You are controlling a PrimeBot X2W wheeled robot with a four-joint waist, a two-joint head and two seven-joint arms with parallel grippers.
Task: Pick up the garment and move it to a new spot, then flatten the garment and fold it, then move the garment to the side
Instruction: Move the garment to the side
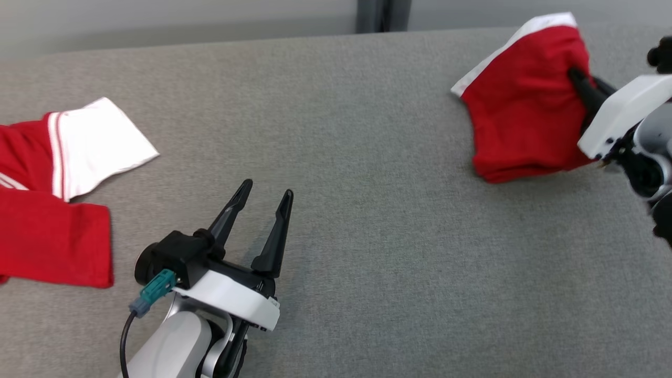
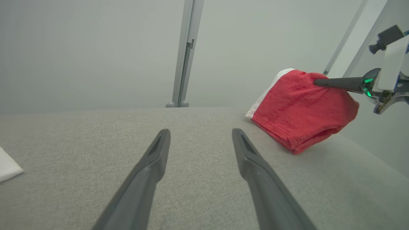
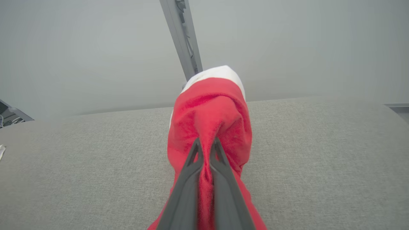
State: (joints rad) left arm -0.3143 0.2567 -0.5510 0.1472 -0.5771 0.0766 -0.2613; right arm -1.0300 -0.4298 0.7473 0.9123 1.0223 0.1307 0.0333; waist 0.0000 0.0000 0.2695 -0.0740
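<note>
Big grey fabric-covered table (image 1: 367, 236) takes up most of the scene, and its middle is wide open. At the left edge of the head view there's a second red-and-white garment (image 1: 52, 210) lying spread out, well apart from everything else. The one that matters, the folded red garment (image 1: 520, 115) with the white band, is at the far right of the table near the back edge. It looks like a tidy stack of layers with its lower fold touching the cloth surface.

The right gripper (image 1: 575, 76) has its jaws clamped tight on a bunch of red fabric at the top of the bundle — in the wrist view you can see cloth squeezed between the fingers (image 3: 187, 179). The left gripper (image 1: 267, 189) hovers low over the bare middle of the table, jaws spread wide, holding nothing.

My read is that this is the last bit, shifting the folded piece off to the side. To do it well I'd go low and slow, since a single pinch at the top could let the lower layers sag open and undo the fold. Set it down flat first, then let go.

Room-wise — the right and far edges of the table are close to the bundle, so there isn't much further to go that way before it hangs off. There's plenty of free space toward the centre, and the left arm isn't in the path.
</note>
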